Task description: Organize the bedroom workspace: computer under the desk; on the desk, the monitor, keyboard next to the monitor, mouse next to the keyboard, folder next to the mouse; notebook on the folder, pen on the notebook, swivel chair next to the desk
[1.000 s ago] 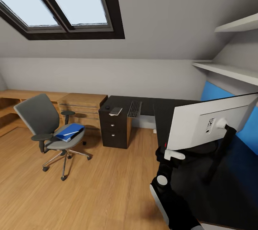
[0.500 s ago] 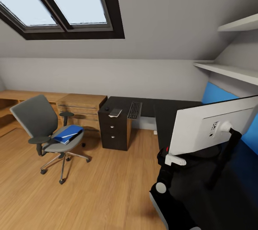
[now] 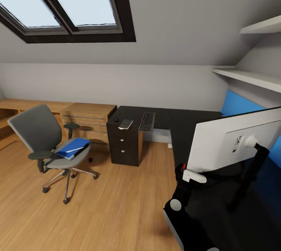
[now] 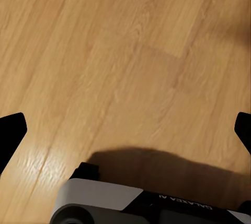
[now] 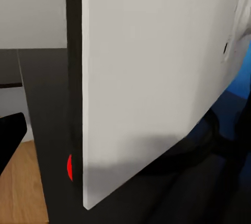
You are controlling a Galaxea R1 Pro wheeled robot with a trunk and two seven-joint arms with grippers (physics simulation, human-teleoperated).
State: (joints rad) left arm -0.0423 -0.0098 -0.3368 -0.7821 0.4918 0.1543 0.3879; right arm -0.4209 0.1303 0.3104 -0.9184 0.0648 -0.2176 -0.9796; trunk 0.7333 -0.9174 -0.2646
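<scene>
Change: the view is shifted forward against a second ago; the swivel chair [image 3: 47,147] is seen nearer the left edge.
Monitor [image 3: 234,139]: standing at lower right, on the desk [image 3: 164,117].
Right pincer: grip on the monitor cannot be told.
Left pincer [image 4: 125,130]: held apart above the floor.

Bedroom workspace, partly sorted
The blue folder [image 3: 72,148] lies on the swivel chair [image 3: 47,145]; keyboard [image 3: 147,121] and notebook [image 3: 125,123] lie on the black desk [image 3: 177,120]; monitor [image 3: 234,137] shows its white back.

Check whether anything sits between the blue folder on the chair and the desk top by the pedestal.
Only bare wood floor separates the grey swivel chair, carrying the thick blue folder, from the black L-shaped desk. The thin grey notebook and slim dark keyboard already occupy that desk end.
</scene>
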